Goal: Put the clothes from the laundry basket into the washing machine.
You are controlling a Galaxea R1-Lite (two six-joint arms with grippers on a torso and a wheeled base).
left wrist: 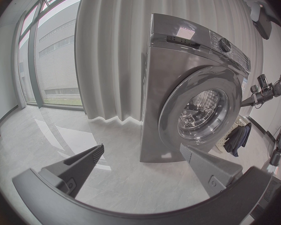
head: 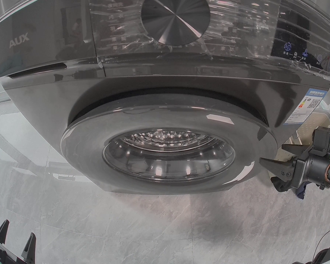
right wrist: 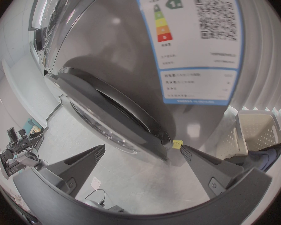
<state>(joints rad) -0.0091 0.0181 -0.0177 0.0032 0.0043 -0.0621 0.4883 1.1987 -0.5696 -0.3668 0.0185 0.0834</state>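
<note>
The right fingers stood apart, holding nothing, one tip just beside the small yellow tab at the right edge of the door. The left fingers, also spread and empty, hung low over the floor, well apart from the washing machine. The door covered the drum (latched or merely pushed to, I could not tell). The dark clothes lay draped over the laundry basket beside the machine's right side. The likely trouble was that the rim looked smooth and curved. Fingers closing on it might slip off, or a skewed pull might strain the latch without opening it.
</note>
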